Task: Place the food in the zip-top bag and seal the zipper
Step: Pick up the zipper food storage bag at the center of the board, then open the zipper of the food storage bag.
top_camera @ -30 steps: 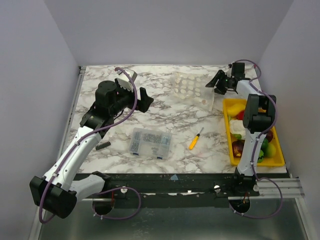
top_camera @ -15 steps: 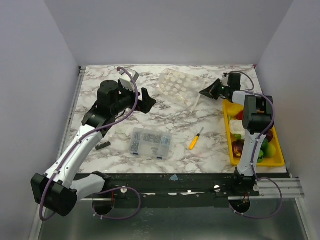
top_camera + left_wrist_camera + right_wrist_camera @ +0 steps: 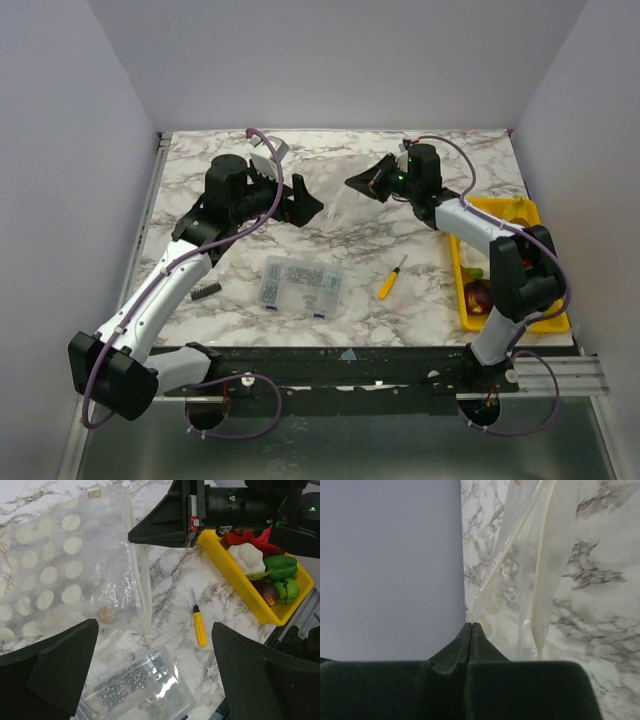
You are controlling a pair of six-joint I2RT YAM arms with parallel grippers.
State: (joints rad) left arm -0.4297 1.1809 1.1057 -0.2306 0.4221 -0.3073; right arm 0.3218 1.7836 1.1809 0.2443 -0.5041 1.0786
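Note:
The zip-top bag (image 3: 60,565), see-through with white dots, hangs from my right gripper, faint in the top view (image 3: 337,204). Its zipper (image 3: 143,587) runs along the edge facing the tray. My right gripper (image 3: 355,184) is shut on the zipper's far end, and its closed jaws (image 3: 471,625) pinch the strip (image 3: 492,582). My left gripper (image 3: 303,200) hovers wide open just left of the bag, with nothing between its fingers (image 3: 155,625). The food (image 3: 247,557), a white cauliflower beside red, green and purple pieces, lies in the yellow tray (image 3: 220,557) at the right.
A clear box of metal parts (image 3: 300,283) sits at the near middle (image 3: 135,695). A yellow-handled screwdriver (image 3: 388,281) lies between it and the tray (image 3: 468,322). A small black part (image 3: 206,291) lies near the left arm. Walls close in the table on three sides.
My right gripper has shut on the bag's zipper and drawn the bag up and left to the table's middle. The left gripper has edged right, still open.

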